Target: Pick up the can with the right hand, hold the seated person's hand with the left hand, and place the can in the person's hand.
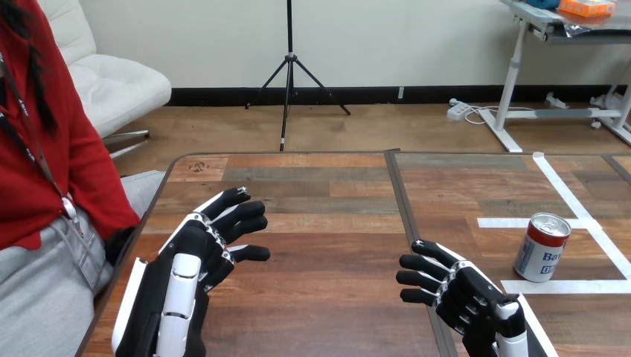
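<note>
Fingers spread and empty, left hand (199, 251) and right hand (455, 291) sit over the worktop (327, 320), the can (542, 248) at the latter's 2 o'clock.

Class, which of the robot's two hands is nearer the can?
The right hand: it is close beside the can, while the left hand is far across the table.

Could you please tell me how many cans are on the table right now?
1. The can stands upright on the right part of the table, among white tape lines, apart from and to the right of the right hand. None appears hidden.
</note>
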